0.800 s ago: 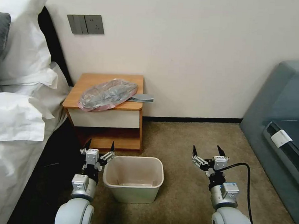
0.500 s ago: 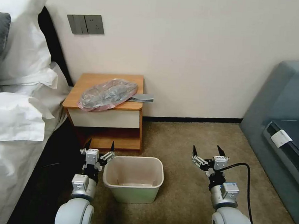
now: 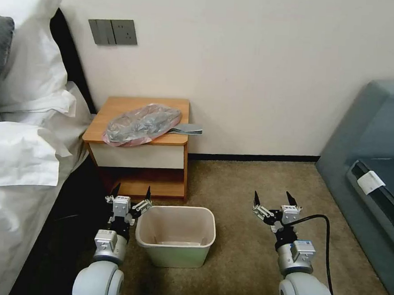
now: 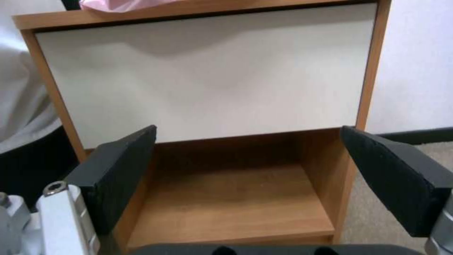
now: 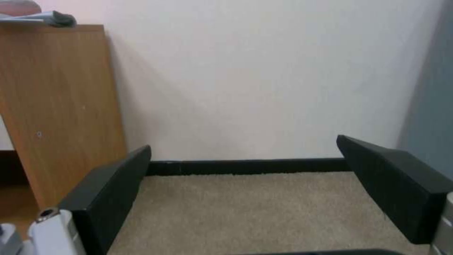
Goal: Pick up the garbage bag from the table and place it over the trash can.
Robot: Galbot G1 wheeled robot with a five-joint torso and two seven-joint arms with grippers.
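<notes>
Two grippers sit low at the near edge of the head view, both released with their black fingers spread wide and nothing between them. The left gripper (image 3: 130,192) hovers just beside the left wall of the small beige plastic trash can (image 3: 175,253) with rounded corners and a rolled rim, its arm rising from below and its fingers pointing toward the nightstand. In the left wrist view that gripper (image 4: 250,166) faces the white drawer front and the open lower wooden shelf (image 4: 236,202). The right gripper (image 3: 272,199) stands well apart from the trash can on its right, over bare beige carpet (image 3: 248,182), with a black cable (image 3: 324,244) looping off its wrist; its own view shows the gripper (image 5: 245,184) aimed at the carpet and the dark baseboard under the pale wall.

Open carpet lies between the trash can and the blue-grey upholstered sofa (image 3: 376,131) at the right, and runs clear to the wall. On the left, the white bedding of the bed (image 3: 18,163) hangs close beside the left arm.

Farther back, the small square nightstand with an orange-brown wooden top, the surface (image 3: 119,105), stands against the wall, just behind the trash can. The thin translucent grey garbage bag with a pinkish-red rim (image 3: 141,124) lies crumpled on it, its near edge drooping slightly over the front edge. A flat folded grey sheet (image 3: 187,129) lies just beside it, jutting past the surface's right edge.
</notes>
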